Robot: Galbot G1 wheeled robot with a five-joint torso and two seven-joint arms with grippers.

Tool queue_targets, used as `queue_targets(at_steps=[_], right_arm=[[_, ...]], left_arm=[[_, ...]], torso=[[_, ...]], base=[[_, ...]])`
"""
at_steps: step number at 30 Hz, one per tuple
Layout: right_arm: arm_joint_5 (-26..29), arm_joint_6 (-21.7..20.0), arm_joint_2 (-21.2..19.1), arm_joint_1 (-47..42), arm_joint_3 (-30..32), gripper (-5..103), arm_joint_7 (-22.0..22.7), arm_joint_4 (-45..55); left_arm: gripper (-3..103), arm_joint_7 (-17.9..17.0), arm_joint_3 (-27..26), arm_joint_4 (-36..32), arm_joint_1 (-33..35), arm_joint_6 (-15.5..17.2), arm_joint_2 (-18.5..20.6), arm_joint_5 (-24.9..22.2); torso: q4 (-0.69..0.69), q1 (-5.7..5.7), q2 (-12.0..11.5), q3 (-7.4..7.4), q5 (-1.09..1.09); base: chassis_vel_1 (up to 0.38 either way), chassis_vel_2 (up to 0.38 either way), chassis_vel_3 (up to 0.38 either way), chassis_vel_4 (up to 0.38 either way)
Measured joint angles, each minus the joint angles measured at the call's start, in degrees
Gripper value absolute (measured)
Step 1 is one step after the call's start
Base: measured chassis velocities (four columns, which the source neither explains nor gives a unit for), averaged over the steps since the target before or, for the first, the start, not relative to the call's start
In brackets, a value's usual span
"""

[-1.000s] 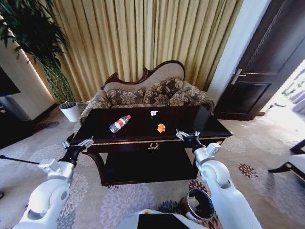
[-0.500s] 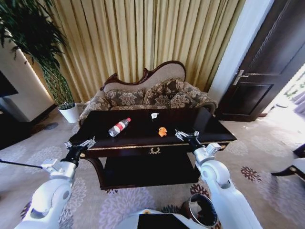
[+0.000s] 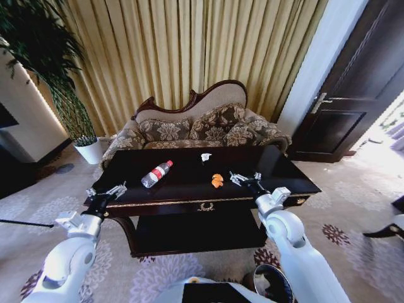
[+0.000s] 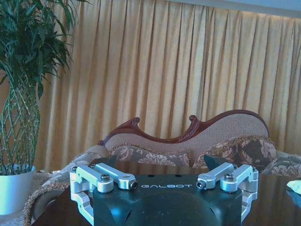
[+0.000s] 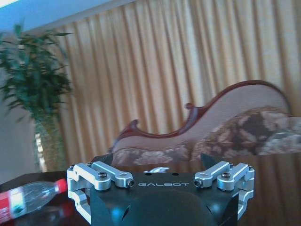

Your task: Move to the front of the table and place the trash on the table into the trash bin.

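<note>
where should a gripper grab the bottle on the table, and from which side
Probably across the labelled middle of the bottle, from above. It lies on its side on the table, red cap pointing toward the sofa, so the round body gives two opposing sides to close on. The left gripper, open, is nearer; the right gripper hangs by the orange scrap.

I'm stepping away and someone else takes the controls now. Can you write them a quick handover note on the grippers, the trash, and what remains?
Left gripper: open, empty, held at the table's front left corner.
Right gripper: open, empty, over the front edge, right of centre.
On the tabletop: plastic bottle lying on its side left of centre, orange scrap near the right gripper, white paper bit toward the back.
Trash bin: on the carpet beside the right arm.
Done: robot faces the table's front.
Left: all three pieces to pick up and bin.
</note>
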Motion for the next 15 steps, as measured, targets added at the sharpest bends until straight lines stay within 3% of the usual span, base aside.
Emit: queue_targets(at_steps=[7, 10, 13, 15], right_arm=[[5.27, 3.3, -8.31, 4.01, -3.53, 100, -4.74, -4.94], [6.52, 3.83, -9.91, 4.91, -4.56, 100, -5.49, -5.69], [8.21, 5.05, -14.17, 10.47, -9.71, 100, -7.34, -9.19], [8.52, 5.11, -14.6, 12.24, -11.04, 100, -7.5, -10.1]], left_arm=[[100, 0.05, -0.2, -0.2, 0.21, -0.34, -0.25, -0.27], [100, 0.06, -0.16, -0.24, 0.19, -0.36, -0.35, -0.28], [100, 0.07, 0.55, -0.68, 0.05, -0.49, -0.95, -0.09], [100, 0.07, 0.69, -0.9, 0.06, -0.49, -1.11, -0.01]], torso=[[0.01, 0.01, -0.01, 0.01, 0.01], [0.01, 0.01, -0.01, 0.01, 0.0], [-0.01, 0.0, 0.0, 0.01, 0.0], [0.0, 0.0, 0.0, 0.01, 0.01]], base=[[0.0, 0.0, 0.0, 0.0], [0.0, 0.0, 0.0, 0.0], [0.0, 0.0, 0.0, 0.0], [0.0, 0.0, 0.0, 0.0]])
